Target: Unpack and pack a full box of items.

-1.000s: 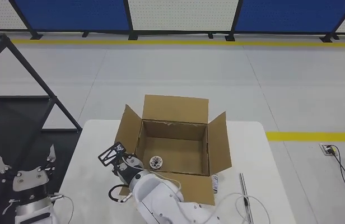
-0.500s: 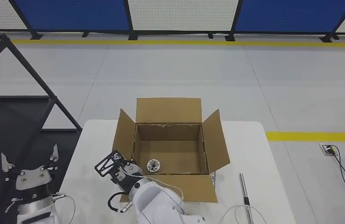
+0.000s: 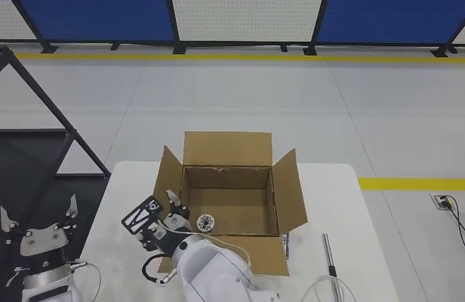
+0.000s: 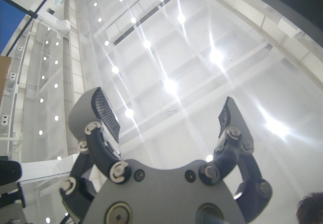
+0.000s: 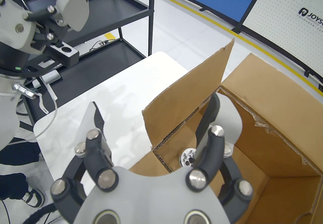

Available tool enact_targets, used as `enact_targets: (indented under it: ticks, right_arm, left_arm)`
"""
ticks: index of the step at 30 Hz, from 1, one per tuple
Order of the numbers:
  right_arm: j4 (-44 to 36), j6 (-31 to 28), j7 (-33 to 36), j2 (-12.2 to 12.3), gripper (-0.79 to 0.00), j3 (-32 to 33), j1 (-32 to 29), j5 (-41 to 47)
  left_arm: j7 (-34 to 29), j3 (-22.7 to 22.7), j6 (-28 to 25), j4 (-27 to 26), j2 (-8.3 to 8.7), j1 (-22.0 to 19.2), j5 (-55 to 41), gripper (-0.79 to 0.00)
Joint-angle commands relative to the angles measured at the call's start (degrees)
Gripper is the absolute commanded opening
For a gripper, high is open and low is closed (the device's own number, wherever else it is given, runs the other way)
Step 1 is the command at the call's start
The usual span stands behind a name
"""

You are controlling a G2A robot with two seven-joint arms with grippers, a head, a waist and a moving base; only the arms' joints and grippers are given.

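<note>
Brown cardboard box (image 3: 226,148) is standing open; right gripper (image 5: 154,106), jaws apart, is straddling its side flap (image 5: 186,99) and could tug it askew; left gripper (image 4: 164,104) is gaping too.

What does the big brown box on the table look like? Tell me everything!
The box is brown corrugated cardboard. It stands upright on the white table with its top open and all four flaps spread outward. A bit of torn paper shows along an inner edge. Inside it looks nearly empty: one small round metal part lies on the floor near a corner on the robot's side. The open right gripper straddles one side flap, one finger outside and one inside. Whether it touches the cardboard cannot be told.
</note>
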Motion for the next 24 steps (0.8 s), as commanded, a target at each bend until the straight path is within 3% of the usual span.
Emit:
enact_targets:
  ticks: [1, 5, 8, 14, 17, 24]
  right_arm:
    - [-2.58, -2.02, 1.02, 0.35, 0.0, 2.08, -0.33, -0.3]
    - [-4.84, -5.98, 4.38, 0.6, 0.0, 6.15, 1.32, 0.09]
    - [-2.26, -7.76, 9.08, 0.24, 0.0, 9.0, 4.68, 2.96]
    - [13.6, -7.0, 17.85, -1.44, 0.0, 12.43, 14.96, 10.75]
    - [19.99, -7.22, 18.7, -2.24, 0.0, 12.48, 17.93, 14.08]
    - [19.99, -7.22, 18.7, -2.24, 0.0, 12.48, 17.93, 14.08]
  left_arm:
    - [0.09, -0.07, 0.3, 0.17, -0.05, -0.21, -0.28, 0.0]
    - [-1.12, -0.09, 1.17, -0.06, -0.14, -0.3, -0.8, 0.0]
    - [-1.84, -0.48, 1.54, -0.28, -0.21, 0.05, -1.4, 0.0]
    - [-2.81, -1.35, 1.67, -0.15, -0.43, 0.97, -3.01, 0.0]
    - [-3.34, -1.45, 1.81, -0.62, -0.55, 1.51, -3.36, 0.0]
    - [-7.62, -1.67, 4.75, -1.95, -0.42, 3.08, -1.15, 0.0]
